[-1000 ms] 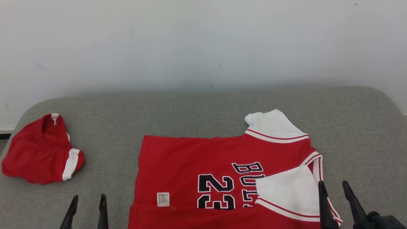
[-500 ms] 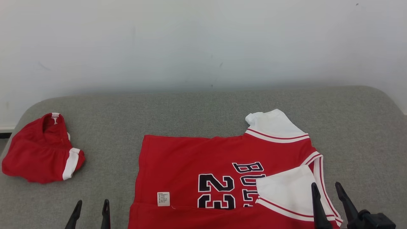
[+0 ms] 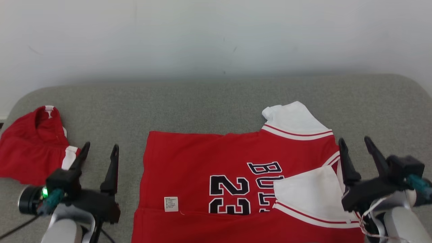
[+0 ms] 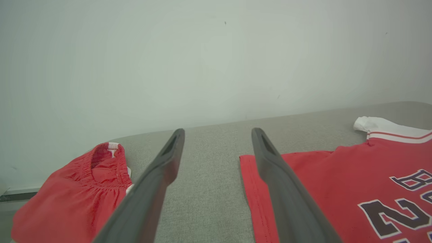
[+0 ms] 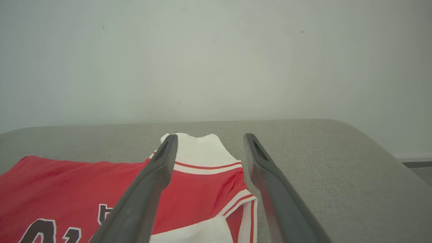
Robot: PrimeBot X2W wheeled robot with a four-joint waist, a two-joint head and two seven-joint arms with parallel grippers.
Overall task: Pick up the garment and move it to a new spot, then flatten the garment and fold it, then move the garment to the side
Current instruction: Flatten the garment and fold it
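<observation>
The garment is a red jersey with white sleeves and a black "23". It lies flat on the grey padded surface, collar to the right, its near sleeve folded over the chest. My left gripper is open above bare surface just left of the jersey's hem. In the left wrist view the left gripper has the hem beside its right finger. My right gripper is open at the collar end. Through the right gripper, the far white sleeve shows between the fingers. Neither holds anything.
A bunched pair of red shorts with white trim lies at the surface's left end, close to my left gripper. They also appear as red shorts in the left wrist view. A pale wall runs behind the surface's far edge.
The head camera has tilted down a little. Both arms have come up and forward into the picture, the left beside the hem and the right beside the collar. The jersey lies unchanged.
</observation>
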